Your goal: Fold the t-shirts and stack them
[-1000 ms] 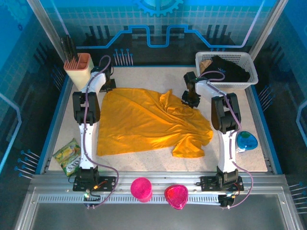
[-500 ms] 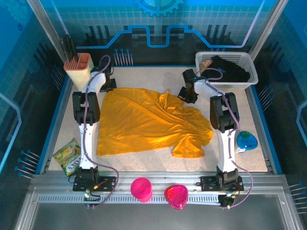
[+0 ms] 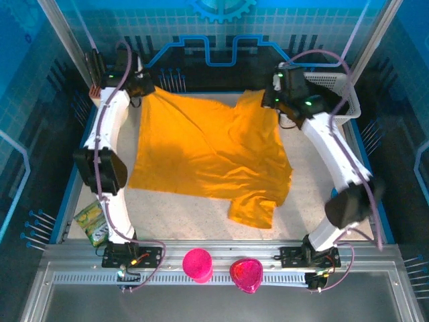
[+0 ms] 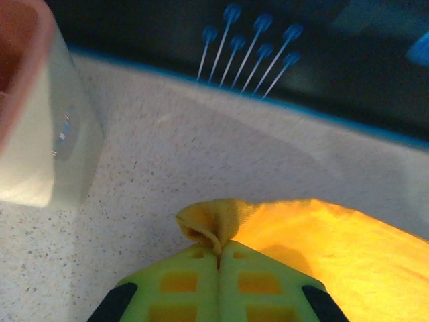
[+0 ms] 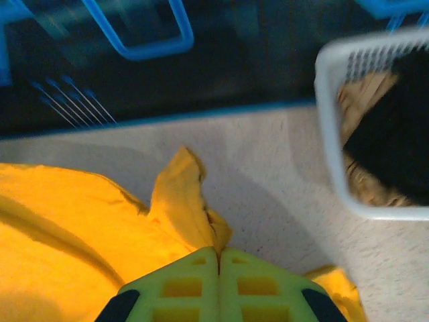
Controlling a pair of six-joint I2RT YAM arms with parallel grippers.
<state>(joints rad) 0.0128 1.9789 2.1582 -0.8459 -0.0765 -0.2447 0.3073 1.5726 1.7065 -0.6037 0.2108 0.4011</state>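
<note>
The t-shirt (image 3: 208, 157) is plain orange-yellow cloth spread over the middle of the speckled tabletop (image 3: 315, 208). Its far edge is raised toward the back rim, slanting creases cross it, and one short sleeve lies bunched at the near right. The left claw (image 3: 146, 90) is pinched on the far left corner and the right claw (image 3: 268, 100) on the far right corner. In the wrist views the green fingers (image 4: 181, 285) press flat together, with a small pucker of fabric poking out just ahead of them. The neck opening cannot be made out among the folds. Both wrist views are blurred. A pale container (image 4: 40, 134) with a pinkish rim is cut off at the left wrist view's edge. The white basket (image 3: 342, 90) sits partly behind the right arm, with dark cloth (image 5: 395, 134) inside it. At the near left a green-yellow snack packet (image 3: 94, 223) lies partly under the left arm, its print too small to read
</note>
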